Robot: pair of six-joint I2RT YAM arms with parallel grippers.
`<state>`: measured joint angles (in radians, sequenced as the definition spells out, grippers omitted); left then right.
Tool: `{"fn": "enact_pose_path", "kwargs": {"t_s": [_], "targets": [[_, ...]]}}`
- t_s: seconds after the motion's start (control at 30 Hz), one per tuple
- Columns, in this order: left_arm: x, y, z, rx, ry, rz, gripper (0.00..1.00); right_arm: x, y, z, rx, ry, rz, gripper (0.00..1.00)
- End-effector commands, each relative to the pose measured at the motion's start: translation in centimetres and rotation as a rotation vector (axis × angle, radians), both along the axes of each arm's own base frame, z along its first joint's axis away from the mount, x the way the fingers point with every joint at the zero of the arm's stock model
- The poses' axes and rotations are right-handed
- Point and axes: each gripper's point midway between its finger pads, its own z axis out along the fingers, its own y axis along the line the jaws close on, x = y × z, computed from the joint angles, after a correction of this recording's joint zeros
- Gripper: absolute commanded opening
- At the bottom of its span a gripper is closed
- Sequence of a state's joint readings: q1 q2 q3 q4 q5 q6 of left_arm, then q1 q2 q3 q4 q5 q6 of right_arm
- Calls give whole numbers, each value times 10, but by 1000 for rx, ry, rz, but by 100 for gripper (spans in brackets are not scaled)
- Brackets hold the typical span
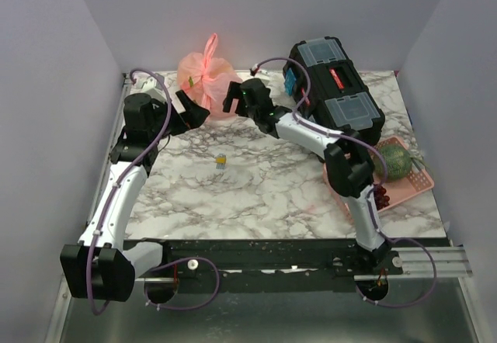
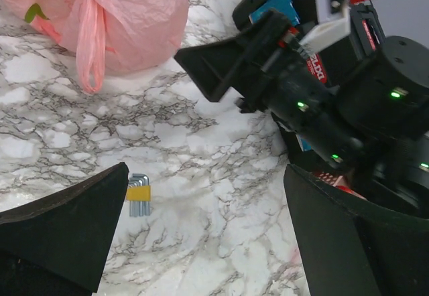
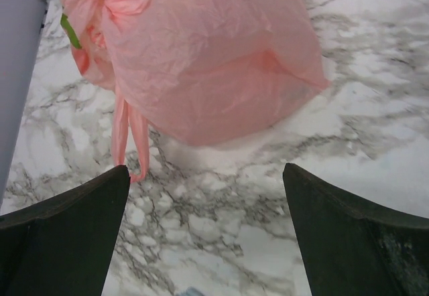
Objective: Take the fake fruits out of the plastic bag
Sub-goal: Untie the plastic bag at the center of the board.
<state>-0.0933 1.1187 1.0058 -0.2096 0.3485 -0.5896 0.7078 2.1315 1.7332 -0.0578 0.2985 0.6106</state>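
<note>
The pink plastic bag [image 1: 206, 75] sits bulging at the back of the table, one handle sticking up. In the right wrist view the bag [image 3: 208, 55] is closed, a loop handle [image 3: 127, 135] hanging down in front. The fake fruits are hidden inside; only a green leaf [image 3: 67, 31] shows at the bag's side. My right gripper [image 3: 204, 182] is open and empty just in front of the bag, not touching it. My left gripper [image 2: 204, 189] is open and empty over bare marble, left of the right gripper [image 1: 233, 98]. The bag [image 2: 127, 21] lies beyond it.
A small set of hex keys with a yellow band [image 1: 221, 161] lies mid-table and shows in the left wrist view [image 2: 139, 194]. A black toolbox [image 1: 335, 91] stands at the back right. A pink basket [image 1: 411, 188] with a green melon [image 1: 394, 161] and grapes [image 1: 382, 197] sits at the right edge.
</note>
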Motion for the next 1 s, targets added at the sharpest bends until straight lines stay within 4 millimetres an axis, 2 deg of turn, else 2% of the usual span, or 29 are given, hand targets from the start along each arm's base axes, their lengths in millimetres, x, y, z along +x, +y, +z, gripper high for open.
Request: {"fn": "enact_pose_path", "kwargs": {"t_s": [0.0,0.13,0.3,0.4,0.47,0.57,0.77,0.87,0.97], "targets": [[-4,-8,25,-54,-59,-75,99,32,46,8,69,-143,82,100],[-7,-15,28,-65,-72,-123,99,54,52,-16,84,-155,18,100],[-8,-21,29,-79,-70,-162,99,71,67,-28,81,-179,28,97],[-7,-22,28,-82,-65,-167,99,81,63,-39,51,-194,-12,93],[-7,-23,26,-86,-59,-171,99,84,63,-43,33,-213,-12,80],[-6,-24,26,-91,-58,-178,99,85,65,-45,24,-216,-4,50],[-6,-25,25,-93,-55,-184,99,63,67,-43,44,-153,70,21],[-6,-25,24,-92,-53,-188,99,38,63,-45,51,-89,132,11],[-6,-26,24,-94,-55,-196,98,5,58,-46,69,-29,221,7]]}}
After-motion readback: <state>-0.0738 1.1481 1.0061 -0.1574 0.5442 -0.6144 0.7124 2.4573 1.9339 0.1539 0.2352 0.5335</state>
